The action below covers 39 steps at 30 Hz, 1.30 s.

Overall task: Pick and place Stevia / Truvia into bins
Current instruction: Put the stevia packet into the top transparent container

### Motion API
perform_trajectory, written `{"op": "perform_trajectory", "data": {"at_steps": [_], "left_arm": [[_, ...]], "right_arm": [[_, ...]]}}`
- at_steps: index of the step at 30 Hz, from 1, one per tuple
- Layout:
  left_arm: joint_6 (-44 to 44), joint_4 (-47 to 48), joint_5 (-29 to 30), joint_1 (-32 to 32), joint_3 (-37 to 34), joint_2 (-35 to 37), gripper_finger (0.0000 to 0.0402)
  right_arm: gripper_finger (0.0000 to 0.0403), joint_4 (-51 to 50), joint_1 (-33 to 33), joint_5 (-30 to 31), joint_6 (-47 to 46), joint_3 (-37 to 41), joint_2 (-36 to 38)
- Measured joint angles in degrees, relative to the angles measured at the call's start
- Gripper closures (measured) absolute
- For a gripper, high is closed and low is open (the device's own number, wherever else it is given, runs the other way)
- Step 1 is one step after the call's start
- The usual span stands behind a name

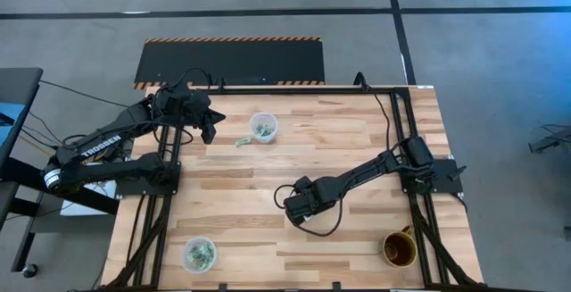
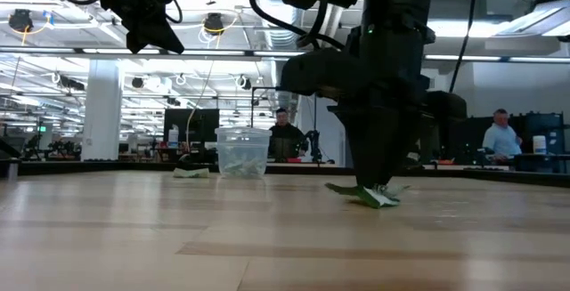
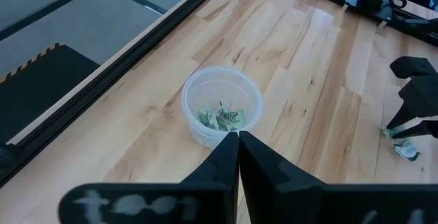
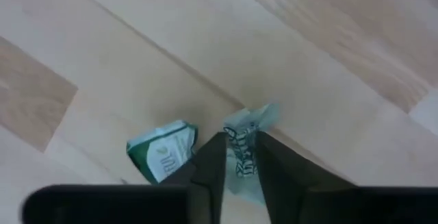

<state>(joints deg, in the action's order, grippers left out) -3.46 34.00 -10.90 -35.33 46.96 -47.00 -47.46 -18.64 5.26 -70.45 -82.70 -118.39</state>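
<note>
Nearest us on the desk (image 1: 357, 140), a clear bin (image 1: 200, 254) with packets in it sits at the front left corner and a brown mug (image 1: 399, 249) at the front right. At mid-desk our right claw (image 4: 239, 157) is down on the wood, its fingers drawn in on a pale green Stevia packet (image 4: 241, 148) pinched between the tips, while a second, folded packet (image 4: 163, 152) lies just beside it. We judge the grip is shallow, on the packet's edge, so the paper could slip out on the lift, and the neighbouring packet could be dragged along. Farther back, a second bin (image 1: 263, 127) holds more packets, with a loose packet (image 1: 243, 141) on the wood just beside it. Our left claw (image 3: 238, 136) hangs shut and empty to the left of that far bin, so it may crowd a drop there.
</note>
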Motion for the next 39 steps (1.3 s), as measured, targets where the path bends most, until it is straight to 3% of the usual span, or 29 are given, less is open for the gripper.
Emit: {"op": "perform_trajectory", "data": {"at_steps": [6,13,20,24,27,29,32,35,39], "left_arm": [[0.0,0.0,0.0,0.0,0.0,0.0,0.0401],[0.0,0.0,0.01,0.01,0.0,0.0,0.0401],[0.0,0.0,0.0,0.0,0.0,0.0,0.0402],[0.0,0.02,0.0,-0.01,0.0,0.02,0.0401],[0.0,-0.01,0.0,-0.01,0.0,0.02,0.0402],[0.0,0.01,0.0,0.0,0.0,0.02,0.0401],[0.0,0.01,0.0,-0.01,0.0,0.02,0.0401],[0.0,0.0,0.0,-0.01,0.0,0.02,0.0401],[0.0,0.0,0.02,-0.01,0.0,0.02,0.0401]], "right_arm": [[0.0395,0.42,0.51,1.02,0.45,0.0,0.0],[0.0401,-0.27,0.51,4.12,0.47,-0.37,0.0],[0.0402,-7.7,2.43,15.92,5.85,-8.64,1.93],[0.0402,-8.04,5.95,28.04,14.21,-15.08,3.37],[0.0402,-5.07,10.36,32.25,22.74,-19.59,3.45],[0.0402,0.68,13.99,31.18,30.5,-21.51,3.3],[0.0403,12.16,19.7,23.1,40.2,-21.79,2.96],[0.0403,18.68,24.44,16.34,42.72,-21.89,1.24],[0.0403,18.03,29.11,6.35,42.06,-21.75,-1.06]]}}
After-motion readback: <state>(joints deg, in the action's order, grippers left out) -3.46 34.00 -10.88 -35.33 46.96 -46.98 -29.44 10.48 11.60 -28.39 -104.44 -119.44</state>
